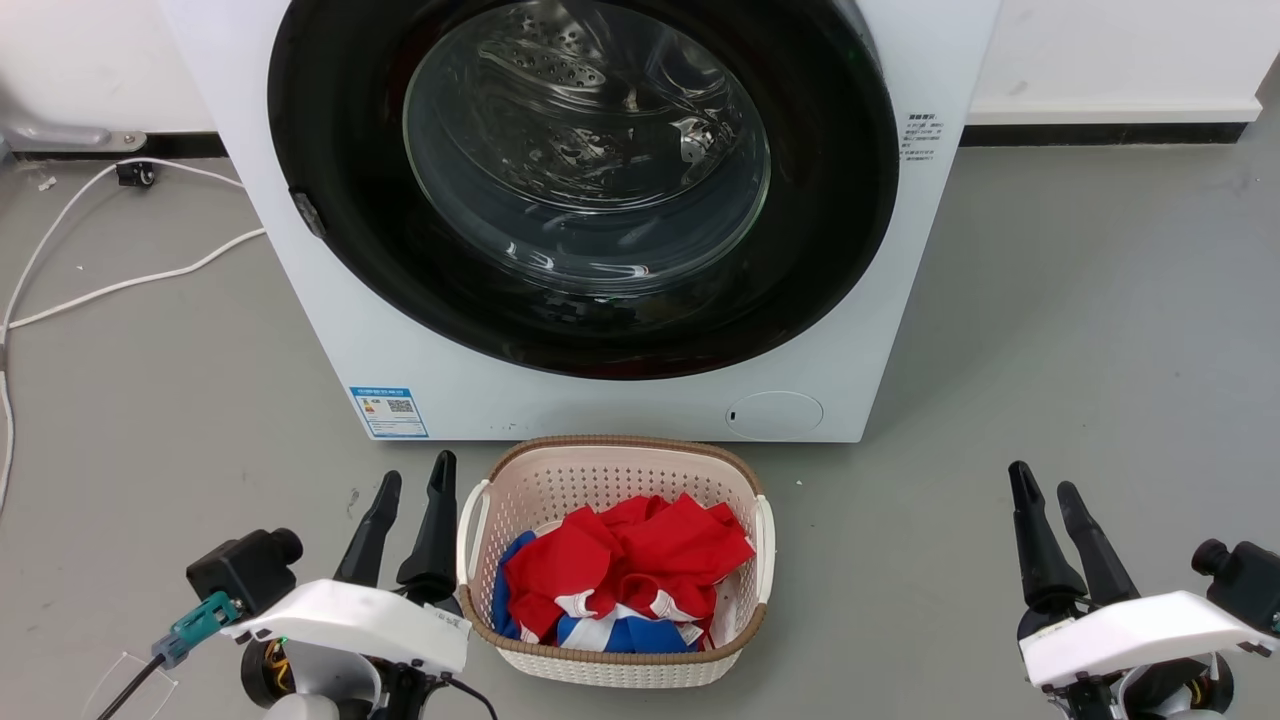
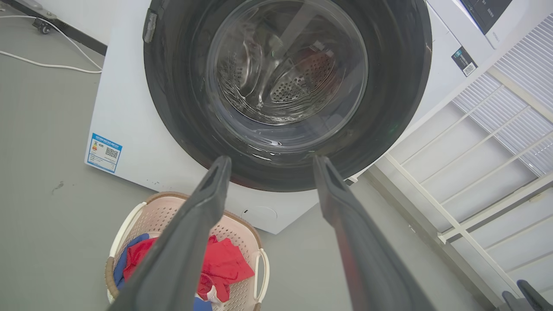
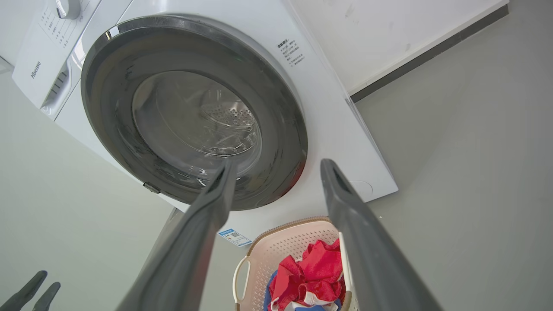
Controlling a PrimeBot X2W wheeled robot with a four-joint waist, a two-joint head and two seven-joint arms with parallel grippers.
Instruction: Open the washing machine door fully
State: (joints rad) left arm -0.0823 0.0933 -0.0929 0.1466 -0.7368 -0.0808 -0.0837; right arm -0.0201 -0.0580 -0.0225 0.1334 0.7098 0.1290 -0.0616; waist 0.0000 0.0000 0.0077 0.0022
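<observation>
We see the washing machine [image 1: 400, 350] filling the upper middle of the head view, its white front facing us. The washing machine door [image 1: 585, 170] sits shut against that front, a glossy black disc with the steel drum showing through its clear centre window. On the door's left edge there is a small grey tab [image 1: 308, 213]; it may be a catch or a handle, but we cannot tell which from here.

The left hand [image 1: 417, 470] is at the lower left of the frame, fingers pointing up, parted and empty. The door lies above it and to its right, well apart from the fingertips. The right hand [image 1: 1042, 480] is at the lower right, also spread and gripping nothing, with the door up and to its left, well apart again. In each wrist view the door fills the upper part of the frame beyond the two dark fingers, and neither hand touches it.

A pale basket [image 1: 520, 470] stands on the grey floor just below the machine, between the two hands and just beside the left one, holding red and blue clothes [image 1: 630, 560]. Low on the machine's front are a blue label [image 1: 389, 411] at the left and a round cap [image 1: 774, 413] at the right. A white cable [image 1: 120, 285] trails over the floor at the left edge.
</observation>
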